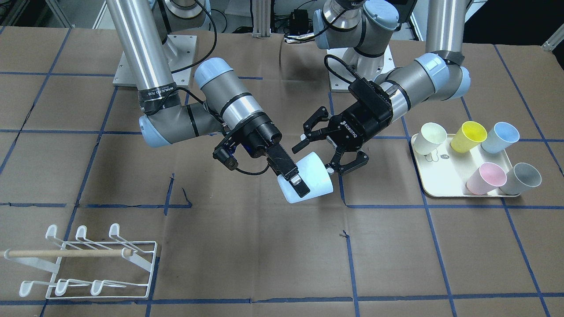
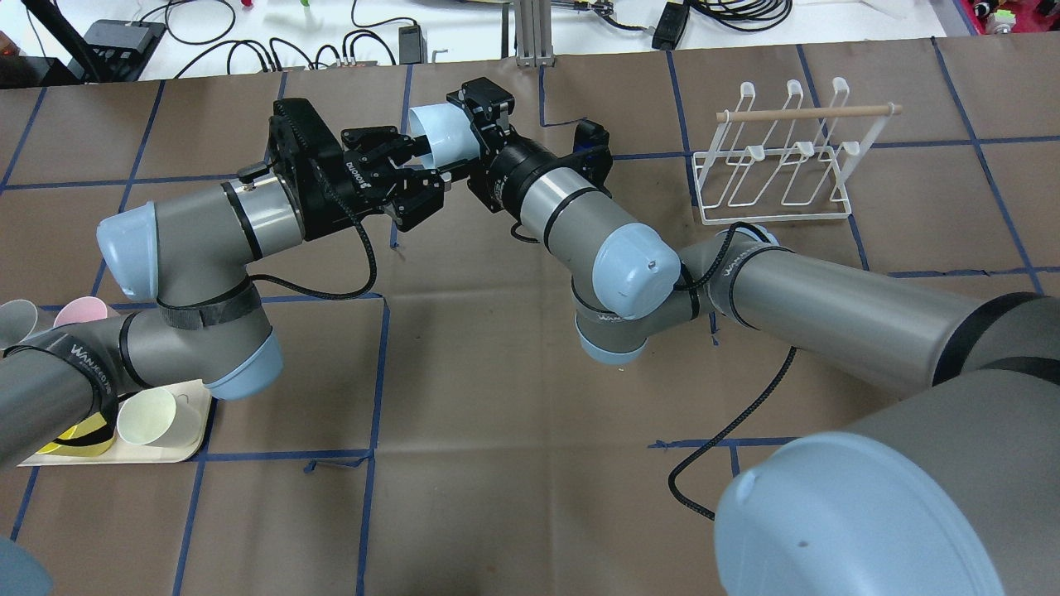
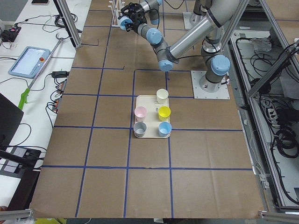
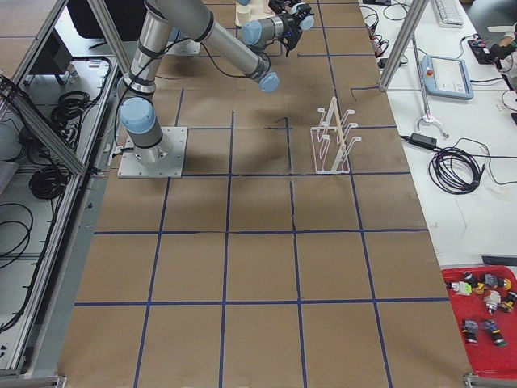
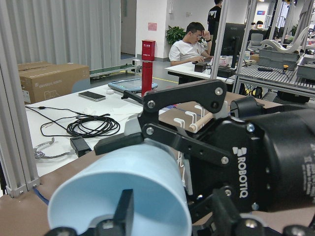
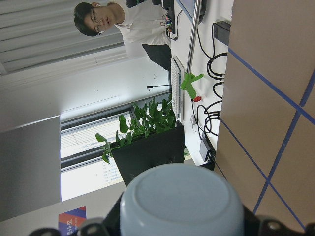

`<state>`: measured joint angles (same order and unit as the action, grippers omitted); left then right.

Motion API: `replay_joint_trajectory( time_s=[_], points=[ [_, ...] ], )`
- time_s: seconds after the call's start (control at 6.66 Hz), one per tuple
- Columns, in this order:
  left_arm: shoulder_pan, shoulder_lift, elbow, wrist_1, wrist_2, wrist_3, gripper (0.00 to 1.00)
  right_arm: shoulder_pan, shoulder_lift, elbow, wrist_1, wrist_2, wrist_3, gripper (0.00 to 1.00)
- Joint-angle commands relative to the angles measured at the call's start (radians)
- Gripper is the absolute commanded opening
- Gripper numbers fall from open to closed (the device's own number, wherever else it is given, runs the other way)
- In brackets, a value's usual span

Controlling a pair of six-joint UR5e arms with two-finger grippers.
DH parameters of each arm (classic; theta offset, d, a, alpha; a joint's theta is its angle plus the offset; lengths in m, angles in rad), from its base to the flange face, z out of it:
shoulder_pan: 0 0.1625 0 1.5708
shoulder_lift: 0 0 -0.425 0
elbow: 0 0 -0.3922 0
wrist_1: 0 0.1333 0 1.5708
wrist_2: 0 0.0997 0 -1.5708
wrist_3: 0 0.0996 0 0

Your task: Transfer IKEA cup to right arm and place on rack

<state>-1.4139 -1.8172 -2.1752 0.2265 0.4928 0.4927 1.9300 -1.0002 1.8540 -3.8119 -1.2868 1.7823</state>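
Cream tray [image 1: 445, 180], left half of the bench [image 1: 264, 273], toward its left edge: carries a cream cup [image 1: 433, 137], yellow cup [image 1: 469, 136], blue cup [image 1: 500, 137], pink cup [image 1: 487, 178] and grey cup [image 1: 521, 178], all mouth up.

Left hand [image 2: 422, 170], mid-bench, nearer the operators' edge: fingers spread wide, just beside the rim of the IKEA cup [image 1: 315, 176]; contact cannot be told.

IKEA cup, pale blue: off the bench, tipped sideways, mouth toward the left hand.

Right hand [image 1: 296, 179]: clamped on the cup's base end.

Right arm [image 2: 580, 223]: its elbow lies well off the line between hand and rack.

Rack [image 2: 778, 178], white wire, wooden dowel [image 2: 807, 112]: right half, near the operators' edge, well apart from the cup.
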Motion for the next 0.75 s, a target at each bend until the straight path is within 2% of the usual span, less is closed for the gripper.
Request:
replay_joint_trajectory(
  time_s=[0.0, 0.3, 0.6],
  points=[
    [0.016, 0.019, 0.005, -0.004, 0.0, -0.013, 0.95, 0.003, 0.0, -0.006, 0.0, 0.001, 0.002, 0.61],
    [0.137, 0.024, -0.006, -0.013, -0.017, -0.036, 0.98, -0.009, -0.002, -0.006, 0.0, 0.009, 0.0, 0.57],
    [0.194, 0.044, -0.009, -0.022, -0.011, -0.04, 0.98, -0.073, -0.014, -0.004, -0.009, 0.015, -0.05, 0.46]
  ],
)
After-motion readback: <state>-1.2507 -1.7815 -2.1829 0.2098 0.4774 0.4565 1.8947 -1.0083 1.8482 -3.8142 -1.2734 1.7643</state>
